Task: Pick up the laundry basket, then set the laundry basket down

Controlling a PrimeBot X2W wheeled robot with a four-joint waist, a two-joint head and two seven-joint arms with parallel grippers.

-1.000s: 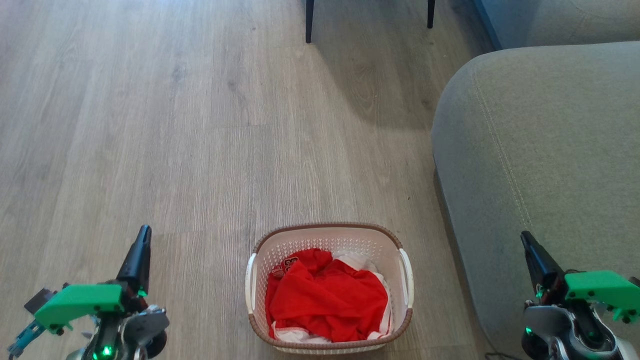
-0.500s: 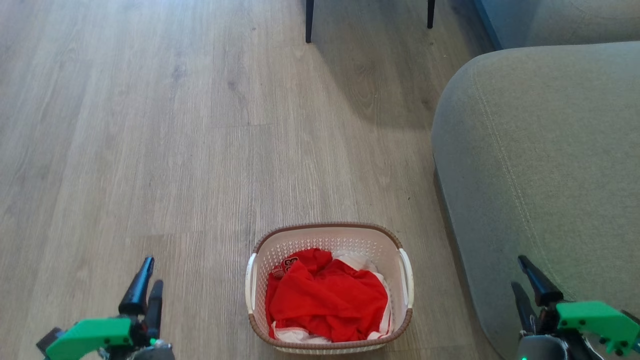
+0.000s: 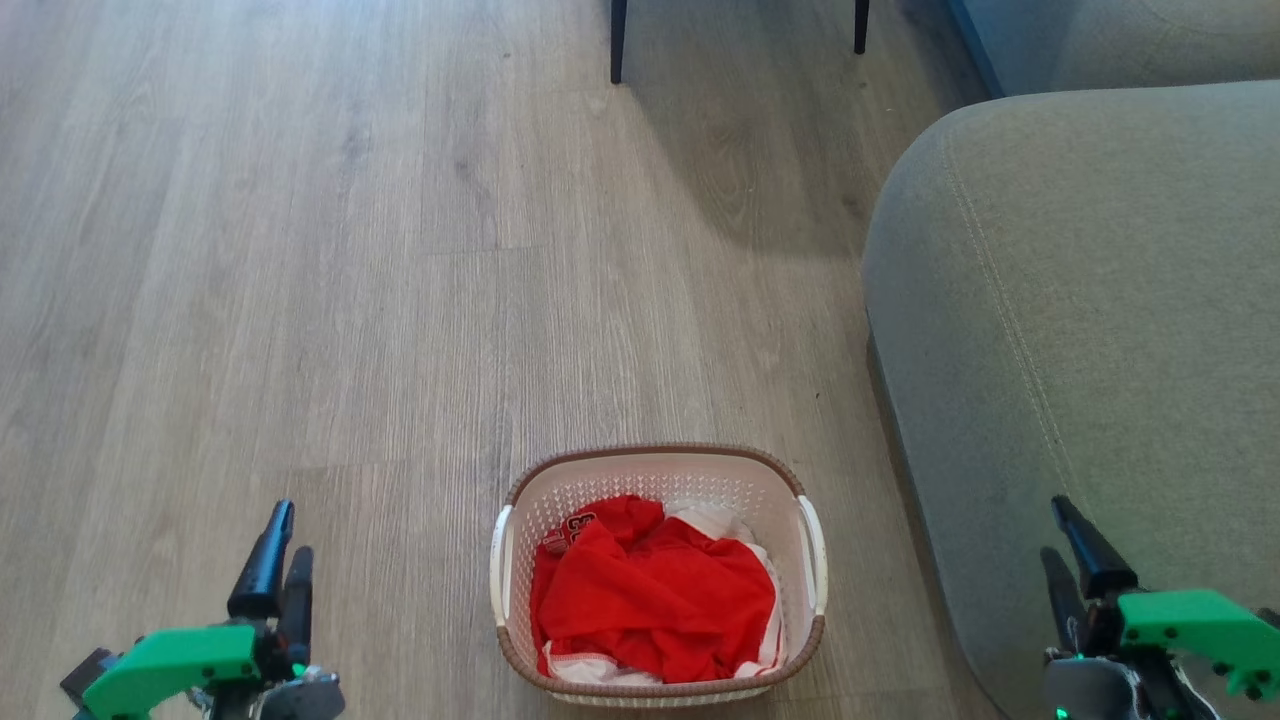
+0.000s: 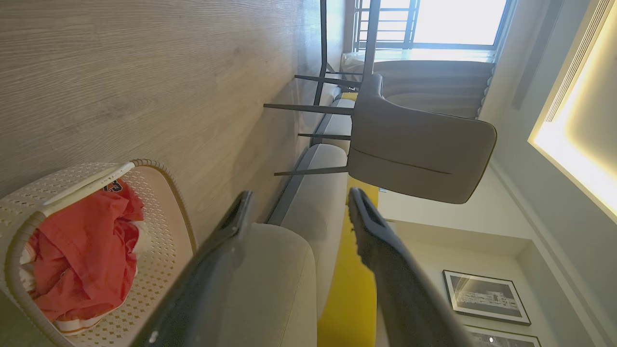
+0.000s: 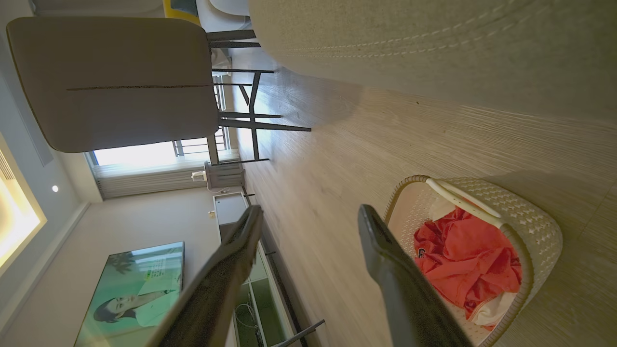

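Laundry basket point(image 3: 655, 452) sits lower centre on the floor point(image 3: 400, 300), between left end effector point(image 3: 290, 535) and right end effector point(image 3: 1053, 530), both parted, empty. Lopsided lifting could spill it; the sofa point(image 3: 1080, 300) crowds the right side.

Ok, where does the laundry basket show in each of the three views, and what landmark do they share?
Head view: laundry basket at bottom centre, on the wood floor.
Left wrist view: laundry basket at lower left.
Right wrist view: laundry basket at lower right.
Shared landmark: the grey sofa beside it.
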